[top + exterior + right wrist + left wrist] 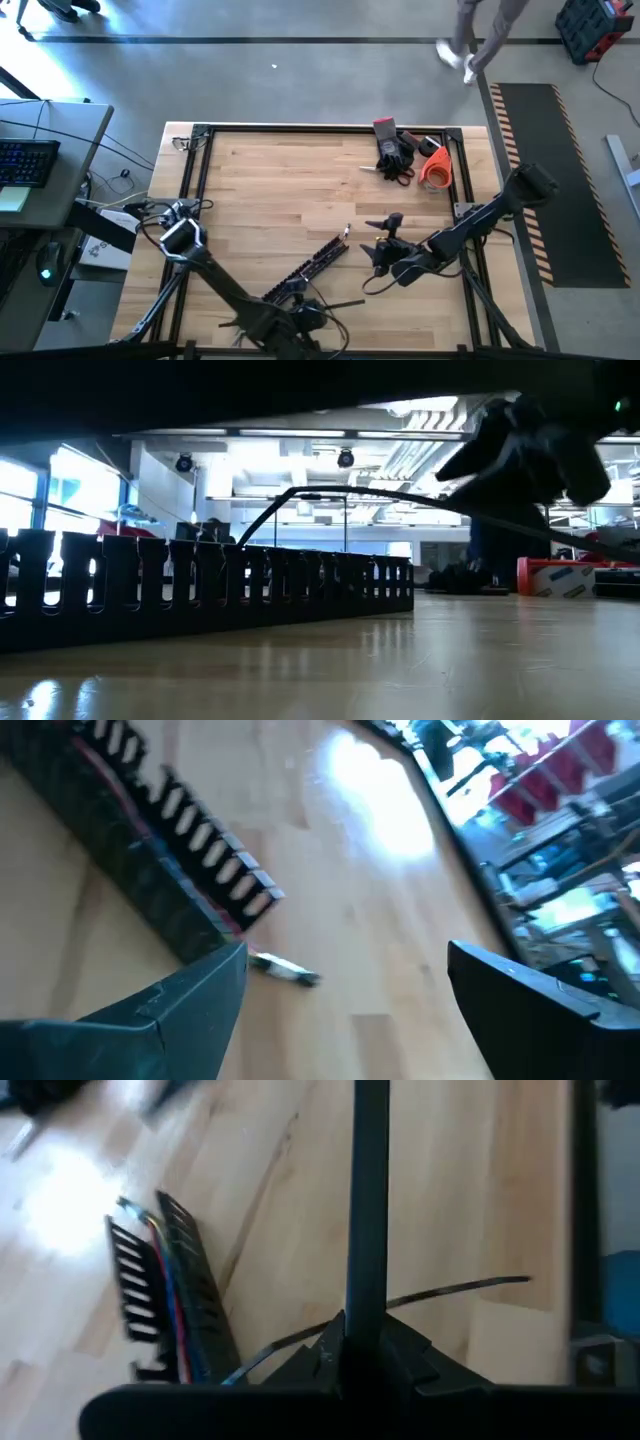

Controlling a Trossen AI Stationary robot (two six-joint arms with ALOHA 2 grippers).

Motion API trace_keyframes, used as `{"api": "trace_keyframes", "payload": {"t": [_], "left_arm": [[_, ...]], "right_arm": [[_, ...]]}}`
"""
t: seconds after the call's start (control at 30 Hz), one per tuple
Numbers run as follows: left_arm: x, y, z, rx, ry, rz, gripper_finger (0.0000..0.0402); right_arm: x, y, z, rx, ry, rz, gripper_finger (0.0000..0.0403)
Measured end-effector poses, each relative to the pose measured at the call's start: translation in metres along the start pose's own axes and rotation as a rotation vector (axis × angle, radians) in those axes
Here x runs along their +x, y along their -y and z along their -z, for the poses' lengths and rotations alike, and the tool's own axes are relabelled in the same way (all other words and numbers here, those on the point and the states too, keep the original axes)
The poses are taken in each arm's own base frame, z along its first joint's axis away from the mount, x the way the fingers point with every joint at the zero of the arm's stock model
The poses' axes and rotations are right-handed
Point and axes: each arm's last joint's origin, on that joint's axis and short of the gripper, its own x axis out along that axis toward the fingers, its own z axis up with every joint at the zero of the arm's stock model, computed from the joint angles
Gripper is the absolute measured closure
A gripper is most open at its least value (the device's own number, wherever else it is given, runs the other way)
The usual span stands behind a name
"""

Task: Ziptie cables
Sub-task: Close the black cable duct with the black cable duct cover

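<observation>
The right hand [380,255] hangs over the desk's right-middle with its fingers spread wide and nothing between them. In the high view it sits just right of the slotted bar [315,262], which lies slanted near the desk's front middle. The left hand [300,318] is at the front edge by the bar's near end, fingers closed; a thin dark strip [345,303], likely the ziptie, sticks out beside it. A pile of tools and an orange roll [436,168] sit at the back right corner.

In the low view the bar [200,585] runs across the desk and a thin dark line [300,500] arches over it toward the right hand [530,455].

In the left wrist view the cables [170,1295], red and blue among them, lie inside the bar's channel, and the strip [440,1290] reaches out across the wood.

In the right wrist view the open fingers [180,995] frame the bar's end [225,885] and a small plug [285,970] on the desk.

Risk: the strip is springy, so the right hand may close beside it, or snag the bar's teeth and drag the cables out.

No writing is readable.
</observation>
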Motion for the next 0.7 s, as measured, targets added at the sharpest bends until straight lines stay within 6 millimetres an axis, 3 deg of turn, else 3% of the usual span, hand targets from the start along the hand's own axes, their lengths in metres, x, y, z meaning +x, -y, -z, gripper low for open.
{"api": "trace_keyframes", "payload": {"t": [0.17, 0.3, 0.4, 0.57, 0.7], "left_arm": [[0.044, 0.002, 0.015, 0.043, -0.074, -0.074, 0.0399], [0.055, -0.008, 0.014, 0.053, -0.129, -0.104, 0.0399], [0.045, -0.019, 0.006, 0.091, -0.114, -0.168, 0.0399], [0.011, -0.040, -0.022, 0.130, -0.003, -0.295, 0.0399], [0.001, -0.059, -0.036, 0.115, 0.034, -0.368, 0.0399]], "right_arm": [[-0.018, 0.017, -0.008, 0.049, 0.033, 0.024, 0.0077], [-0.024, 0.023, -0.011, 0.076, 0.053, 0.001, 0.0077], [-0.025, 0.024, -0.012, 0.089, 0.057, 0.002, 0.0077], [-0.024, 0.023, -0.010, 0.168, 0.053, -0.001, 0.0077], [-0.024, 0.020, -0.003, 0.209, 0.048, -0.027, 0.0077]]}}
